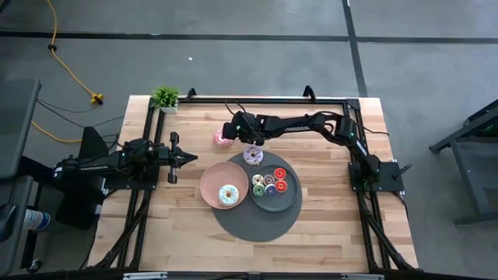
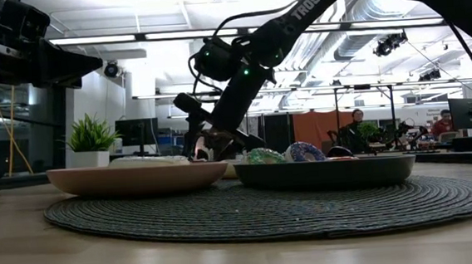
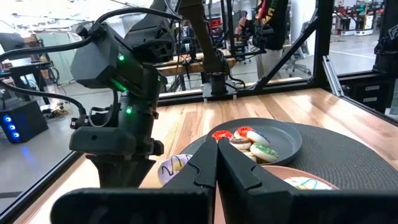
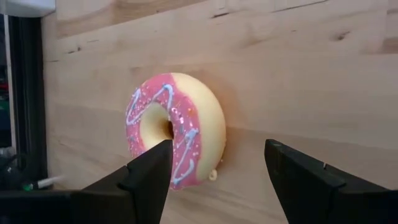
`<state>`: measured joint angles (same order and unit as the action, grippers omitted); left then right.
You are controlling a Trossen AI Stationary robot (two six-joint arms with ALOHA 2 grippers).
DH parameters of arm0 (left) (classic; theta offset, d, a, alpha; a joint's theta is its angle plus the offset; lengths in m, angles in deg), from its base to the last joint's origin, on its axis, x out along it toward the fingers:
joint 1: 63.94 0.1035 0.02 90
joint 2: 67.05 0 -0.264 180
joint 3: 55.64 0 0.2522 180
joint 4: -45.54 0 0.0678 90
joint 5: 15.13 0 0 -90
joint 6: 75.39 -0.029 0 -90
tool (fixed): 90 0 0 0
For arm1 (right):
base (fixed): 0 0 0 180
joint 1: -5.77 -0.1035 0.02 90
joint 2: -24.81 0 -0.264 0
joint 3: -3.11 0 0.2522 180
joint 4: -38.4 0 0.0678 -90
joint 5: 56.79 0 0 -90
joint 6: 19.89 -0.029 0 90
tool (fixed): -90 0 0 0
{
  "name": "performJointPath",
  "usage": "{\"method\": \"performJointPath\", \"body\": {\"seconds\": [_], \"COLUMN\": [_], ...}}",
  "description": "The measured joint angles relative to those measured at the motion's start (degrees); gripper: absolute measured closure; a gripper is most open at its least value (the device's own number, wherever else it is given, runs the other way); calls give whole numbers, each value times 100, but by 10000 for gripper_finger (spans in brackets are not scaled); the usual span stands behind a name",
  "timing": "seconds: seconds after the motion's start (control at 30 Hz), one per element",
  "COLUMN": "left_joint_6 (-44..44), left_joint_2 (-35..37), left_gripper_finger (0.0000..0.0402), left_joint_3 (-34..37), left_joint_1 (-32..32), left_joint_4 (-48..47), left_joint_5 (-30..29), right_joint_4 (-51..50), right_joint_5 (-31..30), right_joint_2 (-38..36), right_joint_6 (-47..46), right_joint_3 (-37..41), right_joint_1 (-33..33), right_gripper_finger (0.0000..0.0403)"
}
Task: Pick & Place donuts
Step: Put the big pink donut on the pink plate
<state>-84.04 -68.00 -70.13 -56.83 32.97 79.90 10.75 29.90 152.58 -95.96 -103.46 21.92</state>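
Beside the pink plate (image 1: 210, 187), on bare wood, the pink-iced donut (image 4: 174, 127) is lying just ahead of the right gripper (image 4: 217, 180), whose jaws are gaping wide and holding nothing. Closing off-centre is likely to nudge this soft ring away instead of gripping it.

Even overhead light, soft shadows, some backlight and blur

In the high view the wooden surface (image 1: 327, 225) is evenly lit and shadows are faint. In the low view bright ceiling lamps (image 2: 212, 34) backlight the dark arm (image 2: 240, 73) into a near silhouette, and the nearest wood is soft. In the right wrist view the pink-iced donut (image 4: 174, 127) casts a short soft shadow, and the near tool fingers (image 4: 149, 180) are blurred.
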Motion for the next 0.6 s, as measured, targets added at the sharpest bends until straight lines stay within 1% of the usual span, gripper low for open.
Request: {"method": "performJointPath", "body": {"seconds": [0.2,0.33,0.43,0.6], "left_joint_6": [0,-2,-2,-2], "left_joint_2": [1,0,1,2], "left_gripper_finger": [401,401,401,401], "left_joint_3": [0,0,0,0], "left_joint_1": [0,0,0,0], "left_joint_4": [0,0,-2,-2], "left_joint_5": [-2,-4,-6,-7], "right_joint_4": [107,213,312,486], "right_joint_5": [122,87,50,105], "right_joint_2": [53,90,131,273], "right_joint_6": [-48,-122,-341,-387], "right_joint_3": [-2,-11,-13,-75], "right_joint_1": [4,4,4,4], "right_gripper_finger": [157,157,157,157]}}
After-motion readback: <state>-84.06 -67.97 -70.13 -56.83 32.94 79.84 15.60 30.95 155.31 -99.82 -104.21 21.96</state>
